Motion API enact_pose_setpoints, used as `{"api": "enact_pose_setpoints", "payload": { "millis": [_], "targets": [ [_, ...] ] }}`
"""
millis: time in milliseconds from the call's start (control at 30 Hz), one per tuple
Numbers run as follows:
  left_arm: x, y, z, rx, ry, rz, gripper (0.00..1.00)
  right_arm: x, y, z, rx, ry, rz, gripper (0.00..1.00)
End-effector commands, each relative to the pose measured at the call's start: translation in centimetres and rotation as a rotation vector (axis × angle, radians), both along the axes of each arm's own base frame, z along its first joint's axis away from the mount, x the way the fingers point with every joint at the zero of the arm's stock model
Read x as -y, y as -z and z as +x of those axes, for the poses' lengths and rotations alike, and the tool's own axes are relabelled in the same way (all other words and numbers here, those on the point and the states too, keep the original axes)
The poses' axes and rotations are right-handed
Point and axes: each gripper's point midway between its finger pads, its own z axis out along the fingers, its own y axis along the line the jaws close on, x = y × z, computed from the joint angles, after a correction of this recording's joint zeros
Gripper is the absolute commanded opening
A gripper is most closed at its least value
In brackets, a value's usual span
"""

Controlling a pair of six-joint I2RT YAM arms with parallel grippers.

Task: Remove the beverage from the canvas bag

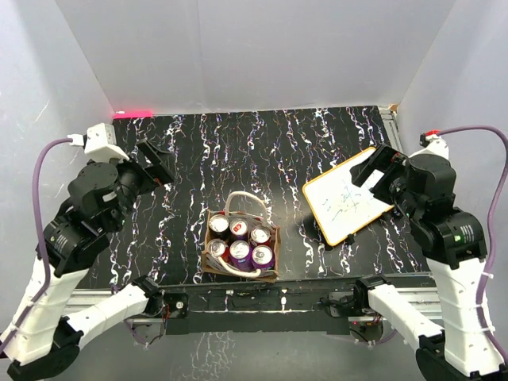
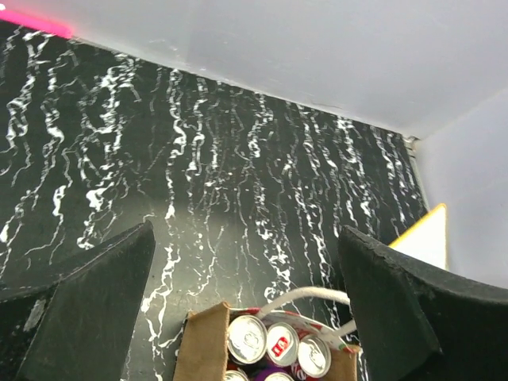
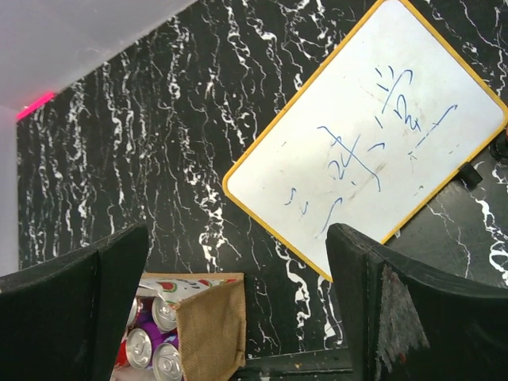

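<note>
Can see left hand (image 2: 246,236) and right hand (image 3: 238,232) both wide open, empty; canvas bag (image 1: 208,254) upright on bench (image 1: 238,151), cans (image 1: 240,251) inside.

Black marbled table, two things resting on it.
We see the table (image 1: 317,151), black veined with white, carrying the canvas bag (image 1: 211,255) near its front middle and, well apart to the right, an orange-framed whiteboard (image 1: 345,198) lying askew; a small dark object (image 3: 471,175) by the board's edge may be a clip.

Overhead and wrist views share the canvas bag (image 1: 238,275).
</note>
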Motion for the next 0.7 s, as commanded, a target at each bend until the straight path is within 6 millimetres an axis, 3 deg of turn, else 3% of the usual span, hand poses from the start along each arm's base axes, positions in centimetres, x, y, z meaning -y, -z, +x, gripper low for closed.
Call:
{"api": "enact_pose_setpoints", "payload": {
  "millis": [0,167,333,667],
  "targets": [
    [-0.8,0.2,1.1,-0.041,-0.039,-0.043,0.97,0.3,-1.0,0.9,0.000,-0.004,-0.037,0.98],
    [-1.8,1.8,2.3,-0.122,-0.071,-0.090,0.97,-0.6,-0.8,2.0,-0.041,-0.060,-0.047,0.98],
    [-1.6,3.8,2.8,-0.224,-0.035,-0.167,0.97,-2.0,-0.4,2.9,-0.067,-0.113,0.009,0.98],
    [2.3,6.7,3.2,-0.395,0.198,-0.395,0.97,-7.9,-0.7,3.9,-0.014,-0.452,0.133,0.98]
  ]
}}
